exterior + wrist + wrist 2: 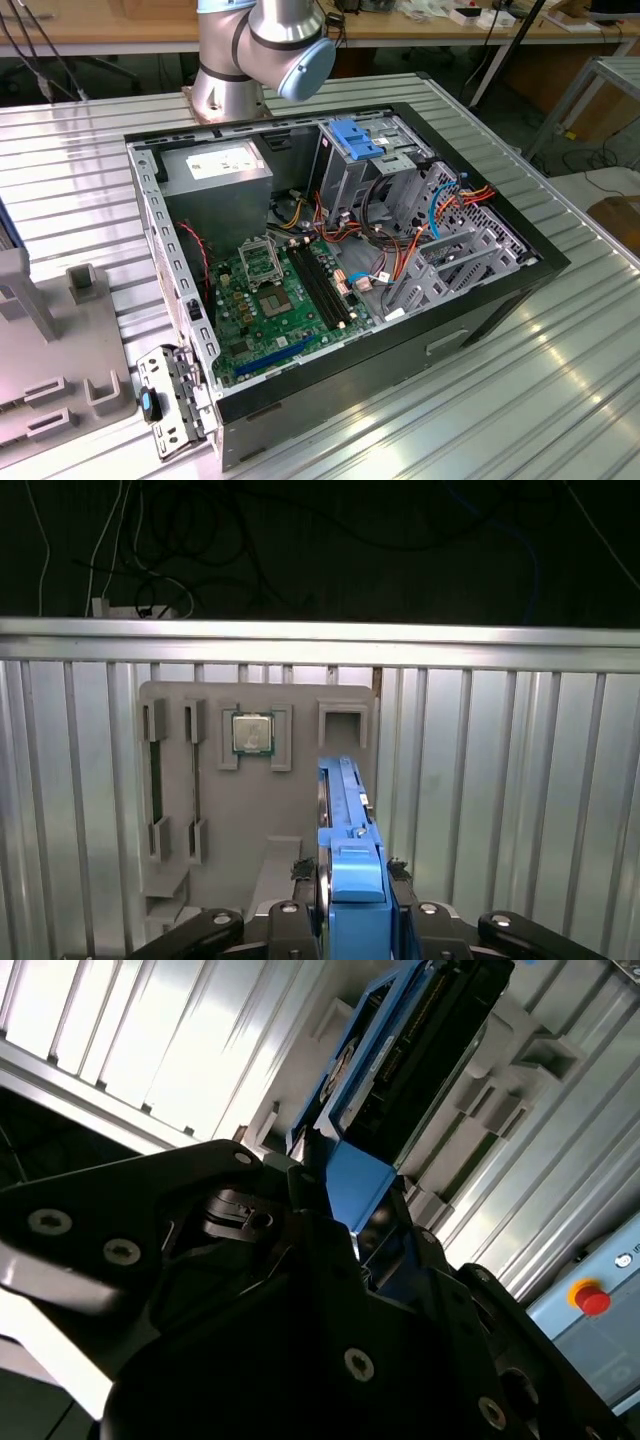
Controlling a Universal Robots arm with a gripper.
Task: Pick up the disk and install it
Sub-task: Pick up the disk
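Now the hand [354, 885] pinches the disk [345, 800] by its blue end near the grey holder [230, 810]; a straight, tight hold seems best.

Bright blue rails on dark disk [405, 1055], pale grey fixture [240, 815], ribbed silver table [500, 780], green motherboard [262, 300]

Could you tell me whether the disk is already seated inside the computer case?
No, in the first wrist view the disk stands on edge, gripped by the hand, at the grey fixture plate.
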